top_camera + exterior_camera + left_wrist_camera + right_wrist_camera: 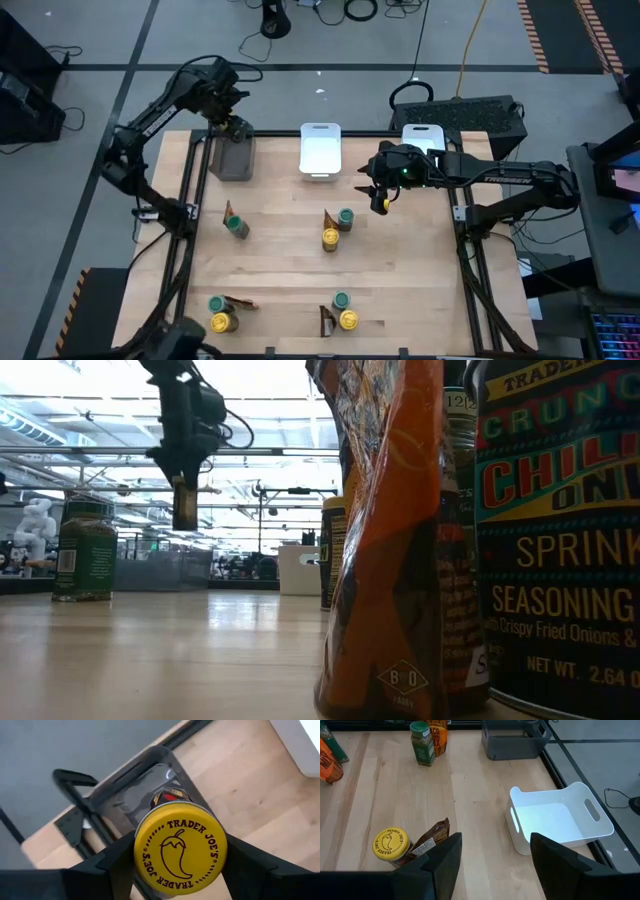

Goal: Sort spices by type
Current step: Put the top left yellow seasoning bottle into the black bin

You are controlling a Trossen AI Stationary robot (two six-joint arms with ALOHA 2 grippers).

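My left gripper (237,127) is at the table's far left, shut on a yellow-lidded jar (180,847) above the dark tray (232,158). The low view shows that jar (185,507) hanging well above the table. My right gripper (381,200) hovers open over the table, right of the middle white tray (320,150), and touches nothing. Other spices stand in small groups: a green-lidded jar (237,227) with a packet, then a yellow-lidded jar (330,239), green-lidded jar (346,216) and packet (329,216). Two more groups (222,321) (348,320) stand by the near edge. My left gripper pinches the jar by its yellow lid (146,827), one finger (117,857) on each side of the lid's rim. The fingers come from above, pointing down. The jar hangs upright below them, lifted clear over the dark tray's inside (137,800).
A second white tray (422,138) stands at the far right. In the right wrist view the middle white tray (560,822) lies just past my fingers, with a yellow-lidded jar (390,845) and packet (430,840) beside them. Bare wood lies in the table's middle.
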